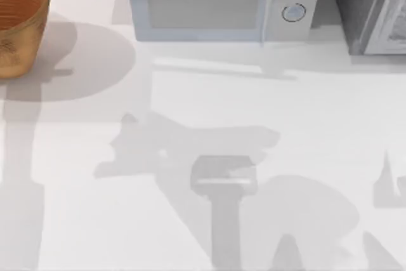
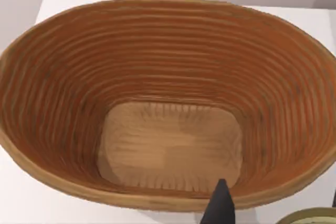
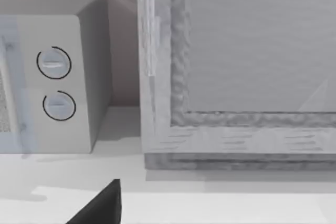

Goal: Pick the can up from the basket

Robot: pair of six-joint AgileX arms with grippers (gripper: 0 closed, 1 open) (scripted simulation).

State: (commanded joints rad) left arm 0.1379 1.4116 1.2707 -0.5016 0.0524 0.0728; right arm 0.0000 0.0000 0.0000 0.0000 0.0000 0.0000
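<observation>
The basket (image 1: 19, 23) stands at the table's far left back corner; it is golden-brown with a ribbed orange inside. In the left wrist view the basket (image 2: 168, 77) lies open below me, and its pale floor is bare. At that view's lower edge a dull yellow round rim, the can (image 2: 310, 216), sits to the right of a dark fingertip (image 2: 220, 208) of my left gripper (image 2: 277, 207), above the basket's near rim. One dark fingertip (image 3: 105, 205) of my right gripper hangs over the table in front of the appliances.
A white microwave (image 1: 222, 1) with two round knobs stands at the back middle. A grey box-like appliance (image 1: 374, 7) stands at the back right. Arm shadows fall across the white table (image 1: 209, 93).
</observation>
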